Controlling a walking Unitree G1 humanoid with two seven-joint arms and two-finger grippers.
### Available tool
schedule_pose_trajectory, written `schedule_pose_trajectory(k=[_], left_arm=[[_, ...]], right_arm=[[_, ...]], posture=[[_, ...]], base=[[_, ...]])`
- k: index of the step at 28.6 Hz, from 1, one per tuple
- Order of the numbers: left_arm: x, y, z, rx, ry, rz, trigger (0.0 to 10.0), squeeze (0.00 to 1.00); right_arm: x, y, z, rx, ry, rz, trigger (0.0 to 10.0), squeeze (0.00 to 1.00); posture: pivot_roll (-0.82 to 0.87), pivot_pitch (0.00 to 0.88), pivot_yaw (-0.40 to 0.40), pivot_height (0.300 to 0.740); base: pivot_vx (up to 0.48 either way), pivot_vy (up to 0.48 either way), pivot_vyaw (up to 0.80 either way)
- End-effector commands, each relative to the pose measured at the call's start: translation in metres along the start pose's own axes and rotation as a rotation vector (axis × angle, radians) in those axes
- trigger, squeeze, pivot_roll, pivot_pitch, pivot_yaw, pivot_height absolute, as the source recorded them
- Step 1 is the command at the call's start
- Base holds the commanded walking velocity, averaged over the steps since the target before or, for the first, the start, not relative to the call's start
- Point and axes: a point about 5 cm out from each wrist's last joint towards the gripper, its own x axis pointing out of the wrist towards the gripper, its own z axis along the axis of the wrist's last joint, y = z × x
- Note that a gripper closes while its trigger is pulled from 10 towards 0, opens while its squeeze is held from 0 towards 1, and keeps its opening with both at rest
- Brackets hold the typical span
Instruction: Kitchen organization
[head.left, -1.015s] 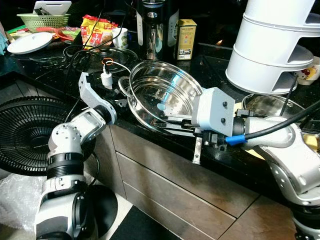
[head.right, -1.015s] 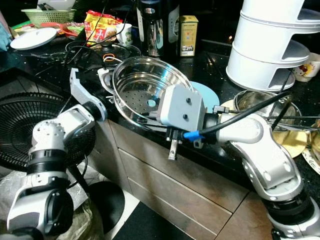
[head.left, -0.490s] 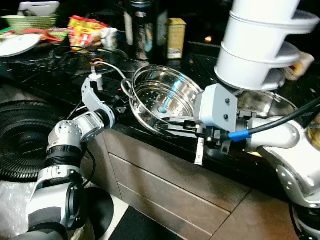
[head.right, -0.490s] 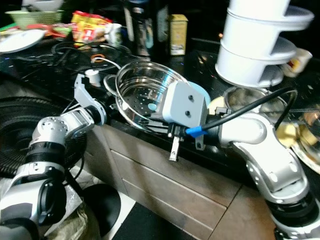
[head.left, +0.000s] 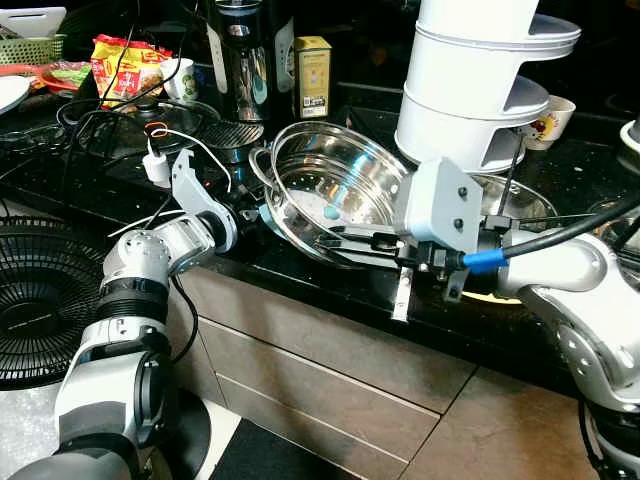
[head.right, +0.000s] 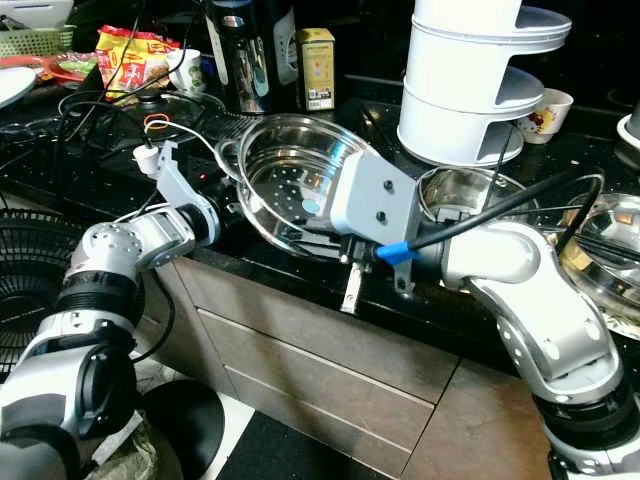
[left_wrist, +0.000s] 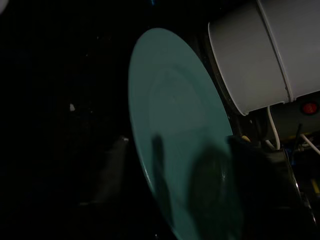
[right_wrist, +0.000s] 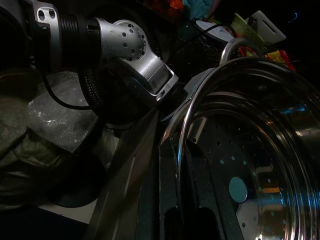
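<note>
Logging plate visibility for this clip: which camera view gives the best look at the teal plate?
The left wrist view: the teal plate spans the frame, its face and rim plain beside a white container. In the eye views only teal slivers peek through the hole and from under the left rim of the steamer pot, which the right gripper holds by the rim.

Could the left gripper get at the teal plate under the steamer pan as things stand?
Probably yes: the left gripper is already at counter level beside the teal plate, which the tilted steamer pan, gripped by the right gripper, leaves exposed.
</note>
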Motion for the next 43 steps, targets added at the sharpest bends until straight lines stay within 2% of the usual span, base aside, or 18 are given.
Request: schedule_pose_trajectory(k=[1,14,20,23,24,25,27,28,30,32,33,35,41,43], left_arm=[[-0.002,0.007,-0.002,-0.025,0.028,0.02,0.0,0.0],[-0.002,0.008,-0.002,-0.036,0.049,0.027,0.0,0.0],[-0.003,0.008,0.001,-0.033,0.026,0.027,0.0,0.0],[-0.006,0.008,0.013,-0.024,-0.06,0.051,0.0,0.0],[-0.009,0.009,0.019,-0.015,-0.115,0.075,0.0,0.0],[-0.009,0.009,0.019,-0.015,-0.115,0.075,0.0,0.0],[-0.018,0.009,0.034,0.016,-0.248,0.104,0.0,0.0],[-0.025,0.004,0.043,0.023,-0.327,0.089,0.0,0.0],[-0.033,-0.003,0.05,0.038,-0.405,0.058,0.0,0.0],[-0.044,-0.02,0.054,0.088,-0.494,-0.049,0.0,0.0],[-0.05,-0.029,0.054,0.099,-0.533,-0.11,0.0,0.0],[-0.059,-0.037,0.051,0.105,-0.58,-0.164,0.0,0.0],[-0.067,-0.038,0.043,0.151,-0.614,-0.159,0.0,0.0],[-0.079,-0.04,0.027,0.204,-0.647,-0.142,0.0,0.0]], right_arm=[[-0.001,-0.002,0.009,-0.05,-0.022,-0.014,0.0,0.0],[-0.001,-0.004,0.011,-0.06,-0.028,-0.025,0.0,0.0],[0.0,-0.004,0.011,-0.059,-0.035,-0.028,0.0,0.0],[0.002,-0.003,0.012,-0.054,-0.052,-0.027,0.0,0.0],[0.003,-0.003,0.012,-0.053,-0.056,-0.027,0.0,0.0],[0.003,-0.003,0.012,-0.053,-0.056,-0.027,0.0,0.0],[0.004,-0.002,0.012,-0.052,-0.062,-0.029,0.0,0.0],[0.005,-0.002,0.012,-0.052,-0.064,-0.03,0.0,0.0],[0.006,-0.002,0.011,-0.051,-0.065,-0.032,0.0,0.0],[0.008,-0.003,0.009,-0.057,-0.056,-0.048,0.0,0.0],[0.009,-0.004,0.006,-0.063,-0.046,-0.062,0.0,0.0],[0.01,-0.005,0.004,-0.069,-0.037,-0.083,0.0,0.0],[0.01,-0.008,0.001,-0.069,-0.032,-0.118,0.0,0.0],[0.008,-0.01,-0.006,-0.071,0.0,-0.158,0.0,0.0]], posture=[[-0.06,0.0,0.01,0.74],[-0.05,0.0,0.013,0.74],[-0.06,0.0,0.015,0.74],[-0.05,0.0,0.013,0.74],[-0.05,0.0,0.013,0.74],[-0.05,0.0,0.013,0.74],[-0.05,0.0,0.012,0.74],[-0.04,0.0,0.012,0.74],[-0.04,0.0,0.012,0.74],[-0.03,0.0,0.012,0.74],[-0.03,0.0,0.014,0.74],[-0.02,0.0,0.015,0.74],[-0.02,0.0,0.018,0.74],[-0.01,0.0,0.021,0.74]], base=[[0.0,0.0,0.0],[0.0,0.0,0.0],[0.0,0.0,0.0],[0.0,0.0,0.0],[0.0,0.0,0.0],[0.0,0.0,0.0],[0.0,0.0,0.0],[0.0,0.0,0.0],[0.0,0.0,0.0],[0.0,0.0,0.0],[0.0,0.0,0.0],[0.0,0.0,0.0],[0.0,0.0,0.0],[0.0,0.0,0.0]])
